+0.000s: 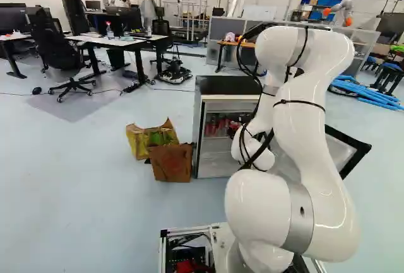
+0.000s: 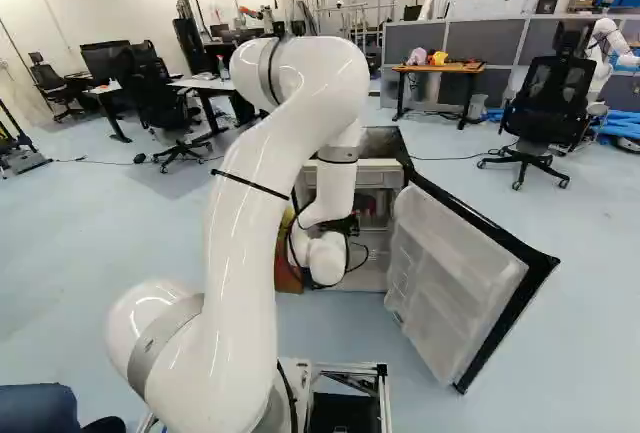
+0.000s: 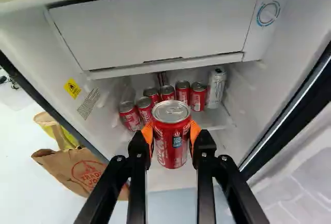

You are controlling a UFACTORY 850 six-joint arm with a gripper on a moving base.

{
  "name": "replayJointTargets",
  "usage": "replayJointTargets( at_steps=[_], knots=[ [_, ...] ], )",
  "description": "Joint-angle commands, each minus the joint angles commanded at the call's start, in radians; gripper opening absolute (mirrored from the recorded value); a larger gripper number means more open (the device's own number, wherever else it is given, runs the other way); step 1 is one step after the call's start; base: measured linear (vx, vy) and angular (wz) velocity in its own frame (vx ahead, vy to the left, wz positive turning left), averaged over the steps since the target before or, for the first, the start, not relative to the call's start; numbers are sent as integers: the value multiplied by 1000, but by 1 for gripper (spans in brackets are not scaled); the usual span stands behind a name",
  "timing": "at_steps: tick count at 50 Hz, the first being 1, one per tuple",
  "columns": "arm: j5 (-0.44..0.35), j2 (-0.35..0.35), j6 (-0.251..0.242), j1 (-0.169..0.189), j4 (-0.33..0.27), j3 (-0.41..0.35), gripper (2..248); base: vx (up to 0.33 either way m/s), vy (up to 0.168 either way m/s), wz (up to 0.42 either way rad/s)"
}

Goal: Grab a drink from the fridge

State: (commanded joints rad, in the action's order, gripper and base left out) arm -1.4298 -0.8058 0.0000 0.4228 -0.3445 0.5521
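In the right base view my gripper (image 2: 345,224) is at the front of the open fridge (image 2: 380,171), partly hidden by the arm. Seen from the wrist, the gripper (image 3: 172,135) is shut on a red can (image 3: 171,149), upright, with orange pads pressing it from both sides. Behind it, several more red cans (image 3: 198,98) stand on the fridge shelf (image 3: 212,116), beside a white can (image 3: 216,88). The held can hides part of the shelf. A closed white compartment (image 3: 155,27) spans the space above the cans.
The fridge door (image 2: 455,278) stands wide open on the right. A brown paper bag (image 1: 171,163) and a yellow bag (image 1: 140,142) sit on the floor left of the fridge. Behind are desks (image 1: 113,41), a wooden table (image 2: 437,69) and another robot (image 2: 607,43).
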Motion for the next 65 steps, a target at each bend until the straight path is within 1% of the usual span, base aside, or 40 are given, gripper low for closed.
replayJointTargets(
  at_steps=[23, 31, 43, 65],
  knots=[
    [0, 148, 0, 17, 0, -160, 92, 0, 0, 0],
    [0, 195, 0, 22, 0, -203, 92, 0, 0, 0],
    [0, 249, 0, 26, 0, -236, 92, 0, 0, 0],
    [0, 332, 0, 26, 0, -268, 92, 0, 0, 0]
  ],
)
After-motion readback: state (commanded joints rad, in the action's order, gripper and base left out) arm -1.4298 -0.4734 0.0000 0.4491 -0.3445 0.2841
